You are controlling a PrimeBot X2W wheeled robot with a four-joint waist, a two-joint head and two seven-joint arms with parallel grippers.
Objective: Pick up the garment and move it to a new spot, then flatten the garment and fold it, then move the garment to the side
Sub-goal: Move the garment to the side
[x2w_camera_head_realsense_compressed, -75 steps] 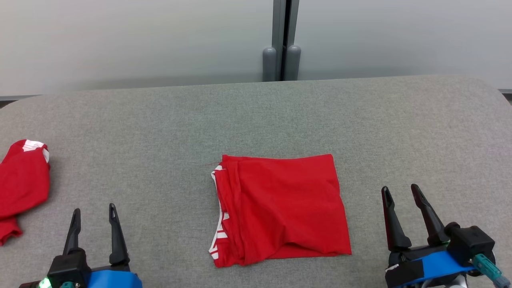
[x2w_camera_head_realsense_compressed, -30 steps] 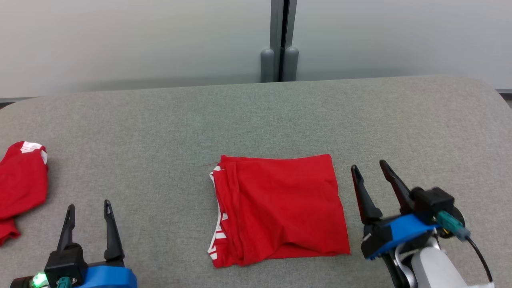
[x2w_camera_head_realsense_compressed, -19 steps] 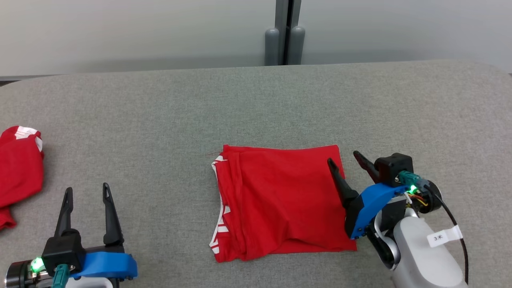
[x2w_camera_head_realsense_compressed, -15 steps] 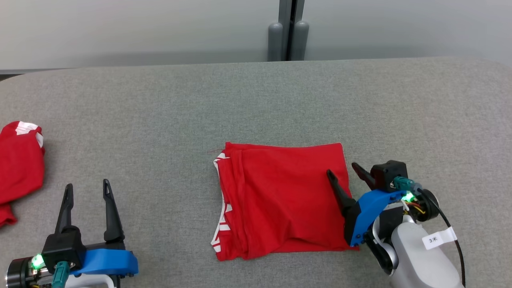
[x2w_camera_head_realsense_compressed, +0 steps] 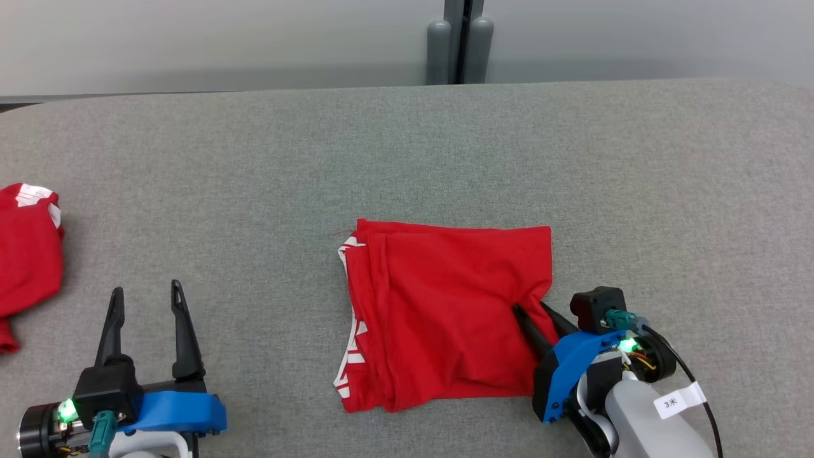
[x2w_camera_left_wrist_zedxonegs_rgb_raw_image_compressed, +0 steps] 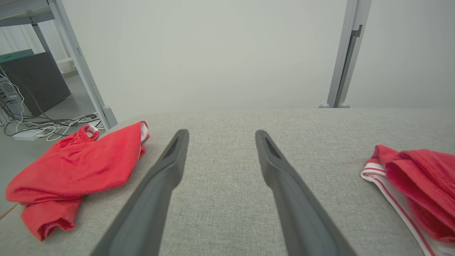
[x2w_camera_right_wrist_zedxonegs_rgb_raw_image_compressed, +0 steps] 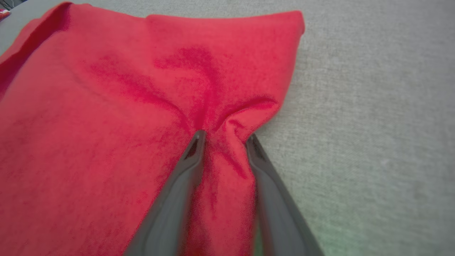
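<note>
Garment (x2w_camera_head_realsense_compressed: 445, 312), red and folded nearly square, lies in the middle of the bench (x2w_camera_head_realsense_compressed: 407, 159). The right gripper (x2w_camera_head_realsense_compressed: 530, 306) meets it at its right edge, fingers pinched on a bunched ridge of cloth, so this arm is nearer. The left gripper (x2w_camera_head_realsense_compressed: 146, 288) hangs wide open and empty, well off to the left.

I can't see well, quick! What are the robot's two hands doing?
Left gripper: open, holding nothing.
Right gripper: pinching the folded red garment at its edge.
</note>
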